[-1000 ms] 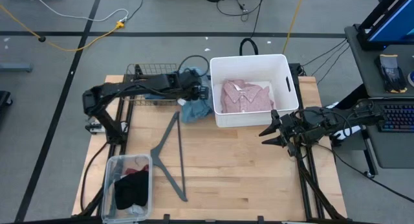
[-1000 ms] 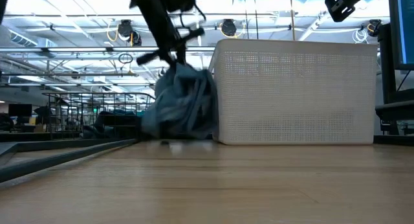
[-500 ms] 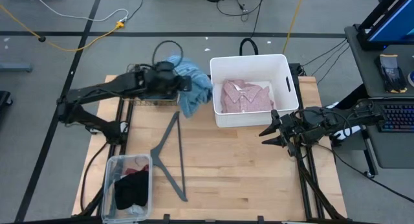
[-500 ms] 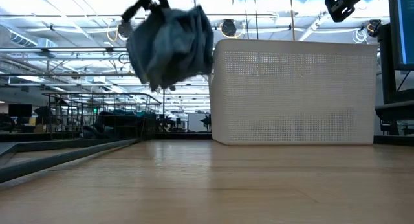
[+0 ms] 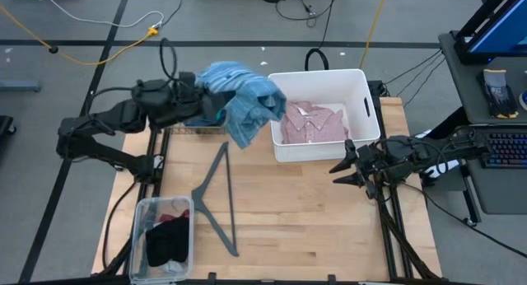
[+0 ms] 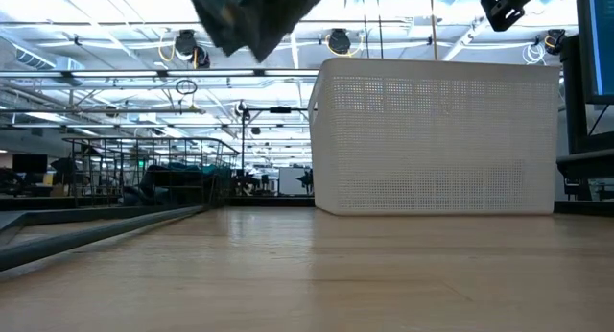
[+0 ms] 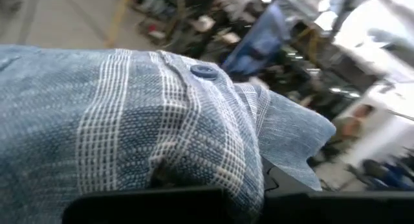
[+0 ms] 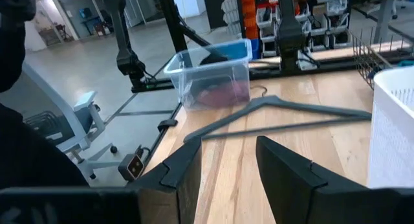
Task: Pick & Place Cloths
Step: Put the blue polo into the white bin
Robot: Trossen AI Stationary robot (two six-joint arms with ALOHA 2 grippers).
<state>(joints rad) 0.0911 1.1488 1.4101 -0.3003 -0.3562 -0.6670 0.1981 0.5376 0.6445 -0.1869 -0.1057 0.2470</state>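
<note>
A blue-plaid shirt hangs bunched in the air just left of the white tub. Its lower end shows at the top of the low view, and it fills the left wrist view. My left gripper is shut on it, and the cloth largely covers the fingers. A pink button shirt lies inside the tub. My right gripper waits open near the table's right edge, beside the tub's near right corner, its fingers apart in its wrist view. My left gripper holds the blue-plaid shirt by a bunched part near its buttoned front, coming level from the table's left. The cloth drapes over the fingers and hides the place of contact. The shirt is lifted clear of the table and hangs slack below and past the gripper.
A grey V-shaped hanger lies on the wood at the table's middle left. A clear bin with dark and maroon pieces stands at the near left corner. A wire basket sits at the far left, under my left arm.
My left gripper has risen steeply from the table beside the tub, staying shut on the blue-plaid shirt. The shirt, which rested on the table against the tub's left wall, is now lifted clear, above the tub's rim. My right arm has kept still.
</note>
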